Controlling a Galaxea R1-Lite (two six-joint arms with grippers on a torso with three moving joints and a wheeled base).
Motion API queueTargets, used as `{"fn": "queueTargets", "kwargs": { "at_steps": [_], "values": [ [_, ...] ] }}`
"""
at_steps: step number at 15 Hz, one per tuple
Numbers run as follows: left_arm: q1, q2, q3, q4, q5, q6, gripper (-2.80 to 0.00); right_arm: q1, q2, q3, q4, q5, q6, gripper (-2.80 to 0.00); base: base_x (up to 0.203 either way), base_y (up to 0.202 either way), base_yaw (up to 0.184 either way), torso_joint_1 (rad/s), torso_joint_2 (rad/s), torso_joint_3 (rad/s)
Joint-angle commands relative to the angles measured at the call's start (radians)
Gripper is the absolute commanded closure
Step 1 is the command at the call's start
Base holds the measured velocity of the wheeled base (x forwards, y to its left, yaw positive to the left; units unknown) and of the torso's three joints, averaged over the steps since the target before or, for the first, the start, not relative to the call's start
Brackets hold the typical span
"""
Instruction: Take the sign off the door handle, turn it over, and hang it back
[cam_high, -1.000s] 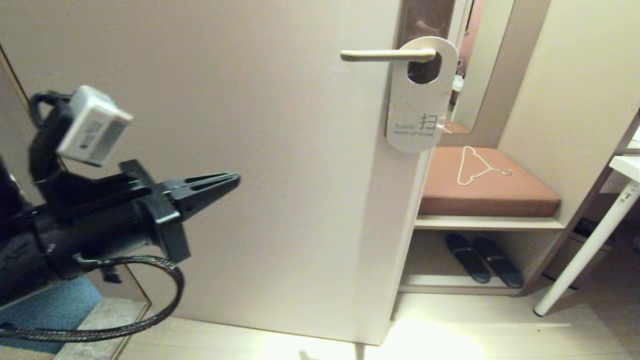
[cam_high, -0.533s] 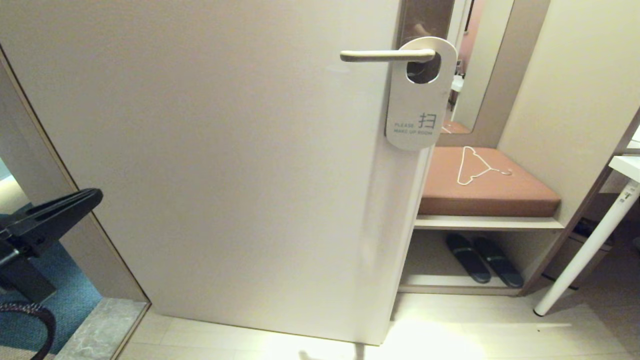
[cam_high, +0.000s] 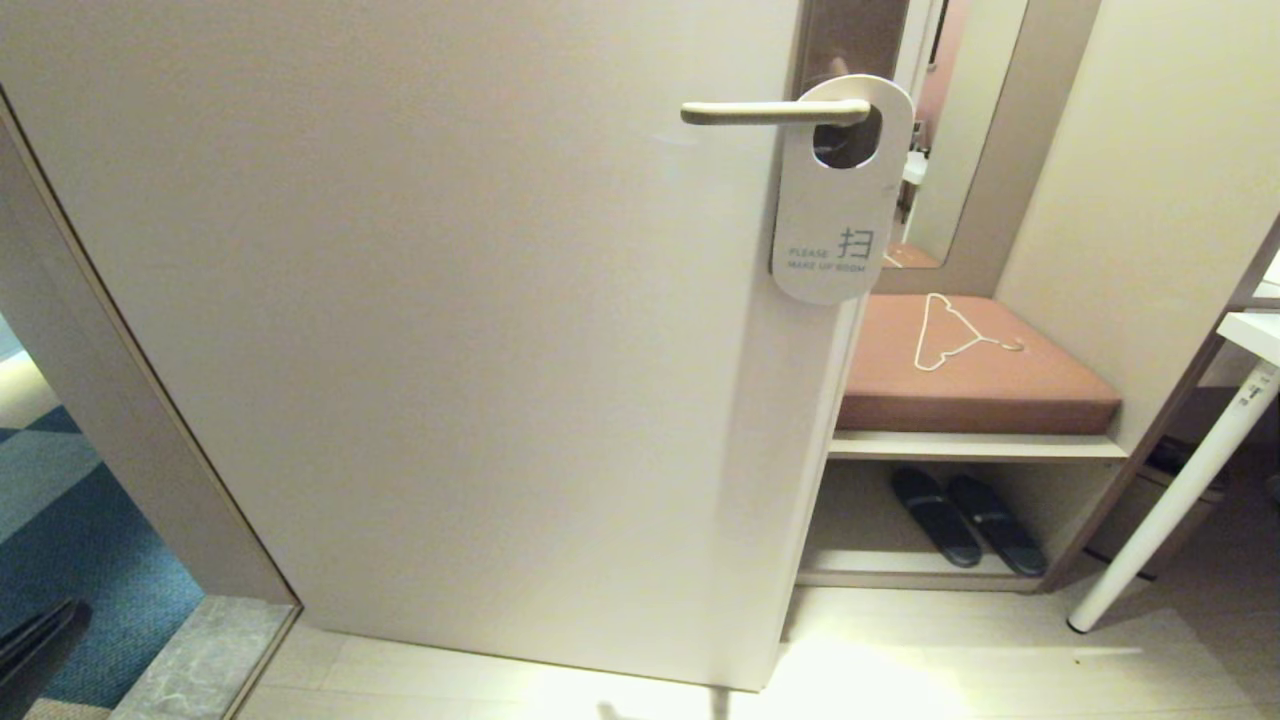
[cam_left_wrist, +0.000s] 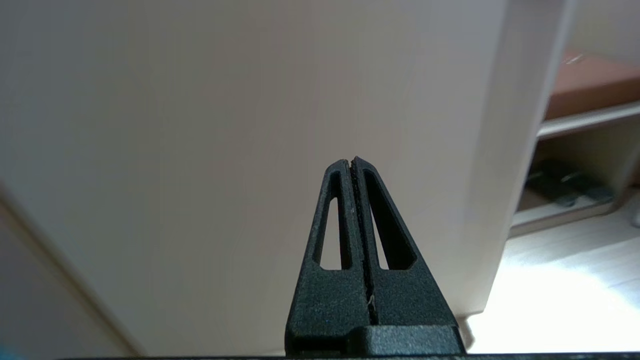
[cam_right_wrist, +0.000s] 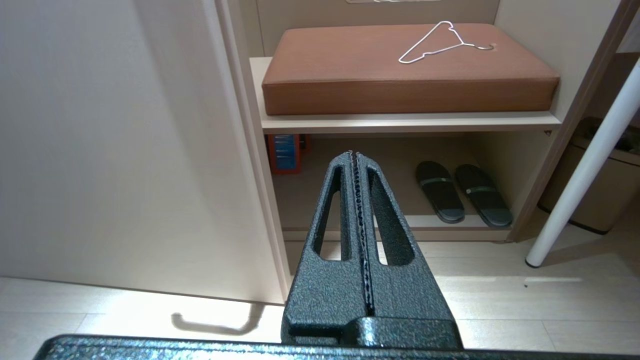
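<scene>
Head view: the sign (cam_high: 838, 205) is seen hung by its oval hole on the door handle (cam_high: 772, 112) in the upper right of the frame, white "PLEASE MAKE UP ROOM" side out. Only a dark sliver of the left hand (cam_high: 35, 650) is caught at the bottom left corner, well apart from the sign. If the task is counted as finished here, nothing can be checked about which side was meant to face out, tbh.

Left wrist view: the left hand (cam_left_wrist: 352, 162) is shown with fingers pressed together on nothing, pointed at the bare door (cam_left_wrist: 225, 125). A reach from this low could end with the door being bumped and swung.

Right wrist view: the right hand (cam_right_wrist: 354, 155) is also closed and empty, parked low, aimed at the slippers (cam_right_wrist: 462, 197) shelf under the brown cushion (cam_right_wrist: 400, 75) with the wire hanger (cam_right_wrist: 440, 42). The hanger could be mistaken for the target.
</scene>
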Motion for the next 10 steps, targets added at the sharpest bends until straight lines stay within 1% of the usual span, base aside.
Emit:
{"fn": "queueTargets", "kwargs": {
  "at_steps": [1, 3, 5, 10],
  "values": [
    [0.013, -0.142, 0.025, 0.054, 0.011, 0.002, 0.00, 0.000, 0.000, 0.000, -0.001, 0.000, 0.000, 0.00, 0.000, 0.000, 0.000, 0.000, 0.00, 0.000],
    [0.052, -0.224, 0.050, 0.103, 0.022, 0.005, 0.00, 0.000, 0.000, 0.000, 0.000, 0.000, 0.000, 0.00, 0.000, 0.000, 0.000, 0.000, 0.00, 0.000],
    [0.083, -0.289, 0.088, 0.113, 0.029, 0.006, 0.00, 0.000, 0.000, 0.000, -0.001, 0.000, 0.000, 0.00, 0.000, 0.000, 0.000, 0.000, 0.00, 0.000],
    [0.081, -0.438, 0.103, 0.150, 0.045, 0.008, 0.00, 0.000, 0.000, 0.000, -0.001, 0.000, 0.000, 0.00, 0.000, 0.000, 0.000, 0.000, 0.00, 0.000]
  ]
}}
